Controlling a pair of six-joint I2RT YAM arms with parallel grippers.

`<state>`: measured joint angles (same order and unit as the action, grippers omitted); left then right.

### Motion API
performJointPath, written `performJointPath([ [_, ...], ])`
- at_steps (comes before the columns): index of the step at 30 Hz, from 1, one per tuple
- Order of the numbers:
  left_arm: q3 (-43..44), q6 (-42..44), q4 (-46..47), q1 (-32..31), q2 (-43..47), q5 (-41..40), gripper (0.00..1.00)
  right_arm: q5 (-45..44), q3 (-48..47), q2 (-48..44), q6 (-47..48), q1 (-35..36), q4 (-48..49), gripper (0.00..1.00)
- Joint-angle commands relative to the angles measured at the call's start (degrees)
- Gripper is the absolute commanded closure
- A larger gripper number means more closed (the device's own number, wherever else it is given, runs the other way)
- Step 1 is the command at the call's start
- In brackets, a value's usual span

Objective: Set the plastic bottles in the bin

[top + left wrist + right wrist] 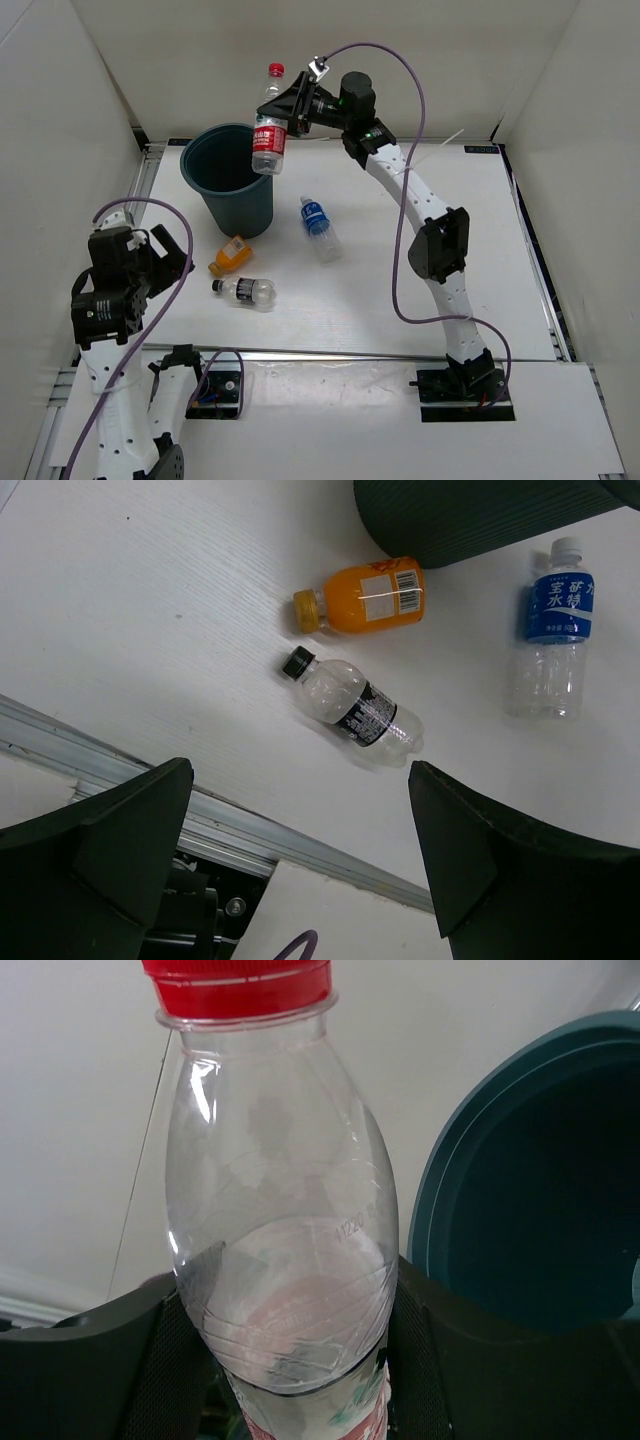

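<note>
My right gripper (275, 108) is shut on the clear bottle with the red cap and label (269, 135) and holds it upright in the air over the far right rim of the dark teal bin (228, 182). In the right wrist view the bottle (280, 1230) fills the frame, with the bin's rim (440, 1200) to its right. The blue-labelled bottle (320, 228), the short orange bottle (229, 255) and the black-capped bottle (245, 290) lie on the table in front of the bin. My left gripper (165, 255) is open and empty, left of them.
An aluminium rail (150, 785) runs along the table's near edge under my left gripper. White walls enclose the table on the left, back and right. The right arm's purple cable (405, 200) loops over the table's right half.
</note>
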<state>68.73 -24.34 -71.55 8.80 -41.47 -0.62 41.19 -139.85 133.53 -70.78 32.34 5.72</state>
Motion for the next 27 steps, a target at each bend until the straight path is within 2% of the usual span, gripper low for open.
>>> performJointPath([
  [1,-0.7,1.2,1.3,-0.2,-0.8,1.9,0.0,-4.3,-3.1,0.9,-0.4,-0.1,5.1,0.58],
  [8,-0.1,4.5,2.6,-1.3,-3.0,0.7,0.0,-14.5,-4.2,2.1,3.2,-0.1,5.0,0.57],
  [14,1.1,5.0,3.6,-2.6,-4.2,-2.2,0.0,-17.7,-4.8,3.3,6.2,-0.1,4.7,0.57],
  [16,1.8,5.5,2.6,-3.1,-4.2,-3.0,0.0,-18.2,-4.8,3.3,9.8,0.4,2.8,0.52],
  [19,3.1,5.5,2.0,-3.1,-4.2,-3.0,0.0,-17.7,-4.8,3.3,12.9,1.0,1.4,0.52],
  [23,6.0,5.5,0.7,-3.1,-5.5,-1.7,0.0,-21.8,-6.0,3.9,19.3,1.0,3.0,0.51],
  [27,8.8,5.5,-0.6,-3.1,-6.6,-0.3,0.0,-23.3,-6.0,3.9,19.9,1.0,4.6,0.51],
])
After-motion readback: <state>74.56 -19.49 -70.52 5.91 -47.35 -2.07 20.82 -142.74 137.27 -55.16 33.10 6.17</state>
